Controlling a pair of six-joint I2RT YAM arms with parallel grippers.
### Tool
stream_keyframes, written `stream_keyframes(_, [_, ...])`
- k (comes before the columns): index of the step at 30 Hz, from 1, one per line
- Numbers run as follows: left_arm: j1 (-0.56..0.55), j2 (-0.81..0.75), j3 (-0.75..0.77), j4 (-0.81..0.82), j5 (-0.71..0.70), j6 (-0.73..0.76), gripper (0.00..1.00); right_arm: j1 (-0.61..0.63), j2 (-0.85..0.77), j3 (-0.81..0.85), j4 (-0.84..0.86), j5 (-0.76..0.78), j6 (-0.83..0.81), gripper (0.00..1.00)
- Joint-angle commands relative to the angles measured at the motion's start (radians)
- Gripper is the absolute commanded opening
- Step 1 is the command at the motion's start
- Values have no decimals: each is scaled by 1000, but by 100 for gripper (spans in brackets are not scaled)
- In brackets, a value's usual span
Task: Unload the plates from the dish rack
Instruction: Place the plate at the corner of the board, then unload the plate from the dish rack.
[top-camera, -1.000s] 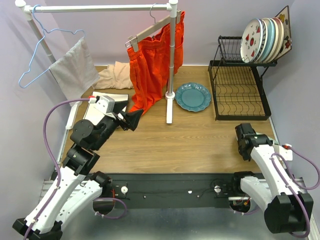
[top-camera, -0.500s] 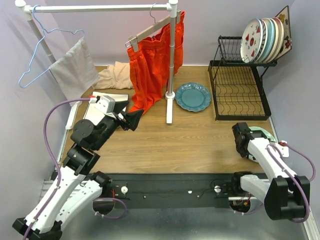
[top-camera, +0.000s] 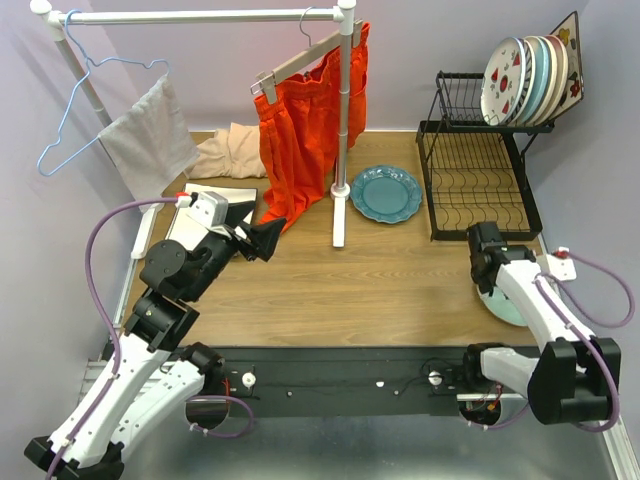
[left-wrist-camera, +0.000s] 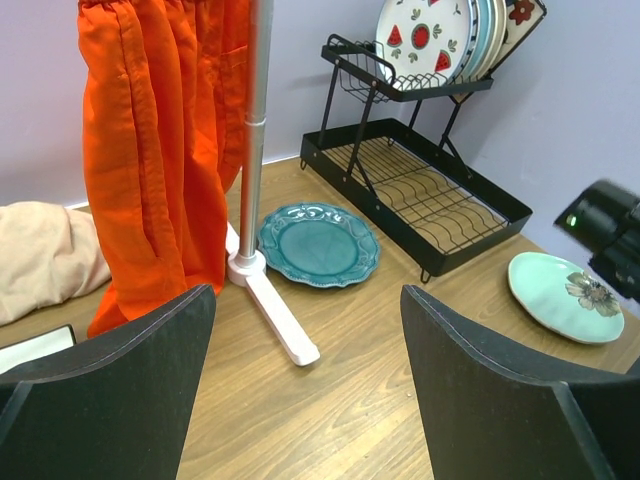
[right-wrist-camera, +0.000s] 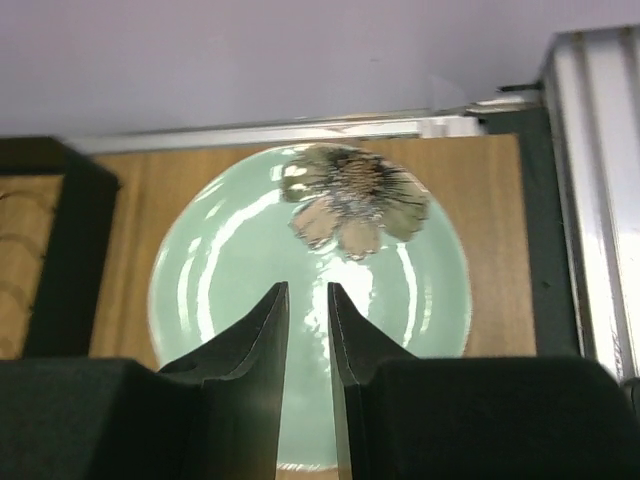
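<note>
as seen from the top external view, the dish rack (top-camera: 478, 195) stands at the far right corner of the desk (top-camera: 380, 275), close to the right wall, with a row of plates (top-camera: 525, 78) upright on its upper shelf. a teal plate (top-camera: 385, 193) lies flat just left of the rack, beside the foot of the white clothes rail (top-camera: 343, 120). a mint plate (top-camera: 507, 308) shows only as a sliver under the right arm, near the desk's right edge. open desk lies between the two arms.

left wrist view: the left tool (left-wrist-camera: 305, 295) is spread wide, grasping nothing. this view shows the mint plate whole, flat, flower-printed, apart from the rack's front corner.

right wrist view: the right tool (right-wrist-camera: 307, 290) hangs over that plate, its fingers parted by a narrow slit with nothing between them; contact with the plate cannot be told. the plate's rim lies near the rack base on one side and the metal desk edging (right-wrist-camera: 590, 190) on the other.
</note>
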Motion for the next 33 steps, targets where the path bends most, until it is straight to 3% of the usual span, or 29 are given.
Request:
stream_keyframes(1, [-2, 11, -6, 4, -6, 2, 84, -5, -62, 124, 162, -35, -418, 31])
stream_keyframes(4, [-2, 18, -6, 4, 1, 4, 84, -5, -135, 182, 237, -101, -604, 31])
stream_keyframes(9, [-2, 15, -9, 3, -10, 4, 84, -6, -188, 277, 406, -367, -965, 34])
stream_keyframes(12, [-2, 18, -7, 1, -9, 4, 84, -5, -140, 385, 425, -513, -1076, 36])
stream_keyframes(15, [-2, 17, -7, 0, -10, 5, 84, -6, -68, 512, 420, -669, -1164, 50])
stream_keyframes(18, [-2, 14, -7, 0, -4, 5, 84, -6, 35, 691, 374, -754, -1207, 53])
stream_keyframes(24, [-2, 24, -6, -5, 7, 8, 84, -6, 278, 1024, 365, -791, -1353, 66])
stream_keyframes(33, [-2, 35, -1, -7, 21, 16, 84, -24, 550, 1400, 376, -782, -1537, 67])
